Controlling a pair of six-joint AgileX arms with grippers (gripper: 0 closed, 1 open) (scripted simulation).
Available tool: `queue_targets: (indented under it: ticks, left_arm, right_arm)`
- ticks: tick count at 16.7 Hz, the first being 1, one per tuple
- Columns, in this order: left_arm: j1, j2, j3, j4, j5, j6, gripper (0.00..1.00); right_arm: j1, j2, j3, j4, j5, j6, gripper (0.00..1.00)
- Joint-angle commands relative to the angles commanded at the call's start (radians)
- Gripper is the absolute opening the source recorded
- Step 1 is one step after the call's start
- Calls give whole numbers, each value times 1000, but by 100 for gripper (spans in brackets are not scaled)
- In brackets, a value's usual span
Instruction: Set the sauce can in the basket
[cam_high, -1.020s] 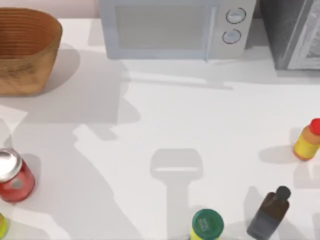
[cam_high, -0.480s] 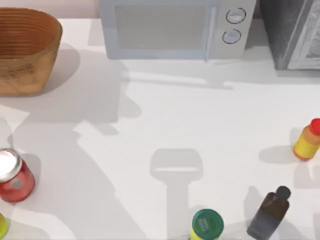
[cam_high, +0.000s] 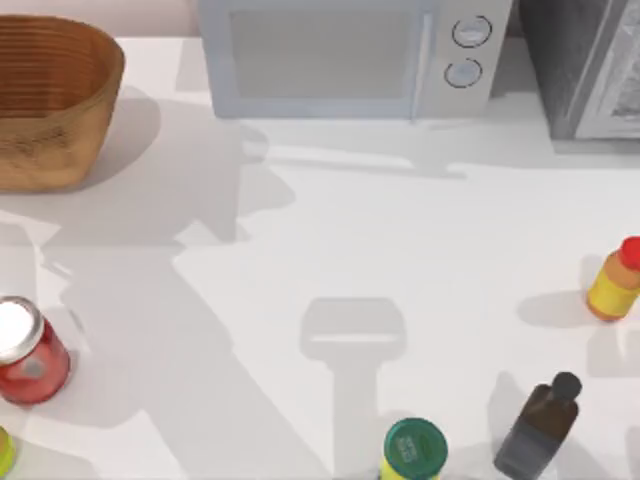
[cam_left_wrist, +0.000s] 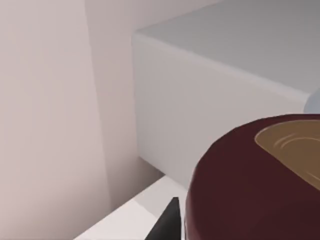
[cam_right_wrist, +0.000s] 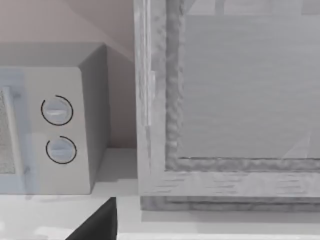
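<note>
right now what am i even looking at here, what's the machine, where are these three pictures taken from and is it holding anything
It is a simulated table with two robot arms, each ending in a two-finger gripper. One picture looks down from above: basket far left, microwave and grey cabinet at the back, red can, green-lidded jar, dark bottle and yellow bottle nearer. The other two come from wrist cameras. The left gripper seems to hold the sauce can, its dark top close against that camera. The right arm's camera faces the microwave dials and cabinet.
</note>
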Motion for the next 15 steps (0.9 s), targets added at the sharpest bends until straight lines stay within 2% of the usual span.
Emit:
queue_targets:
  ticks: [3, 15]
  left_arm:
    - [0, 0, 0, 0, 0, 0, 0]
    - [0, 0, 0, 0, 0, 0, 90]
  right_arm:
    - [0, 0, 0, 0, 0, 0, 100]
    - [0, 0, 0, 0, 0, 0, 100]
